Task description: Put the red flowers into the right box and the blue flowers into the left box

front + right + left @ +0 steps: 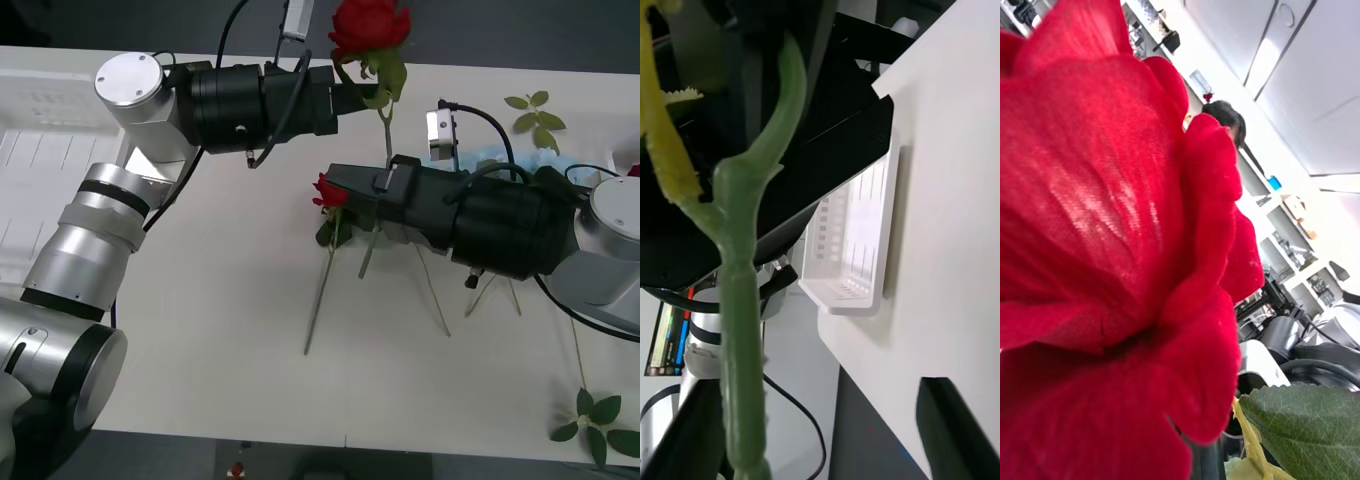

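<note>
Left gripper (pixel 372 97) clamps a red rose (pixel 368 28) (lifted); right gripper (pixel 335 185) unclear

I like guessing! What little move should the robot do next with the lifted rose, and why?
Probably close the right end effector on the red rose's stem. The left end effector holds it under the bloom, the stem already runs through the open right one, and red flowers go right.
</note>
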Robot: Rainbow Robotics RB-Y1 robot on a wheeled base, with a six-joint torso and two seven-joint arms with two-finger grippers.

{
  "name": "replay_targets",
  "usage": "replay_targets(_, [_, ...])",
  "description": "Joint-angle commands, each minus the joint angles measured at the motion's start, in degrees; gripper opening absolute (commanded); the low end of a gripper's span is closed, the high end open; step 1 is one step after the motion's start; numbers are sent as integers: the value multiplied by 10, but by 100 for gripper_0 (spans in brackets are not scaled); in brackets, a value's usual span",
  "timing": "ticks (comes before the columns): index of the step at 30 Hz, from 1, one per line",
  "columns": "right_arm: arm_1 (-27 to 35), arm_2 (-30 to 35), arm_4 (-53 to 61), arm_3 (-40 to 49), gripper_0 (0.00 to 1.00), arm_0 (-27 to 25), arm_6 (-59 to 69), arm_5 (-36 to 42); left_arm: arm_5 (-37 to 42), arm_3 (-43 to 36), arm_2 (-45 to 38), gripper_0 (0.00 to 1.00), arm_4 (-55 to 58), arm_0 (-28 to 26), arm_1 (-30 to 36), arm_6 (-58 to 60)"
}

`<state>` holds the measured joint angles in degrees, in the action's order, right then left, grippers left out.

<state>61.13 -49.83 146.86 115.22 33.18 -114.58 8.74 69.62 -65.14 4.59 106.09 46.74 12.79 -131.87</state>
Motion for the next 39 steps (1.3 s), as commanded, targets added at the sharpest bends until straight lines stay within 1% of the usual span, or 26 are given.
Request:
replay_targets(1, [17, 12, -1, 11, 0, 9, 17, 8, -7, -18, 8, 0, 6, -2, -1, -37])
replay_targets(12, [20, 11, -1, 11, 0, 9, 17, 9, -7, -18, 8, 0, 7, -5, -1, -43])
replay_targets(13, [20, 11, -1, 11, 0, 10, 17, 9, -7, -18, 8, 22, 7, -7, -1, -43])
replay_targets(14, [19, 11, -1, 11, 0, 9, 17, 9, -7, -17, 8, 51, 8, -7, -1, -43])
replay_targets(15, [20, 11, -1, 11, 0, 10, 17, 9, -7, -18, 8, 75, 9, -7, -1, -43])
replay_targets(16, [21, 12, -1, 11, 0, 9, 17, 9, -7, -18, 8, 94, 11, -8, -1, -43])
replay_targets(17, [21, 12, 0, 11, 0, 10, 17, 9, -7, -18, 8, 100, 11, -8, -1, -43])
replay_targets(21, [36, 12, 5, 14, 0, 12, 17, 15, -7, -18, 8, 100, 13, -8, -1, -43])
replay_targets(24, [52, 19, 11, 16, 0, 12, 17, 41, -7, -18, 8, 100, 15, -8, -1, -43])
replay_targets(28, [89, 49, 22, 3, 0, 12, 21, 108, -7, -18, 8, 100, 18, -9, -1, -43])
replay_targets(33, [142, 105, 30, -60, 0, 10, 28, 269, -7, -18, 8, 100, 18, -9, -1, -43])
replay_targets(34, [148, 120, 30, -83, 0, 10, 29, 317, -6, -18, 8, 100, 18, -10, -1, -43])
replay_targets(36, [156, 145, 29, -121, 0, 8, 31, 386, -6, -18, 8, 100, 18, -10, -1, -43])
replay_targets(39, [167, 185, 25, -203, 0, 8, 35, 499, -3, -17, 8, 100, 18, -10, 6, -39])
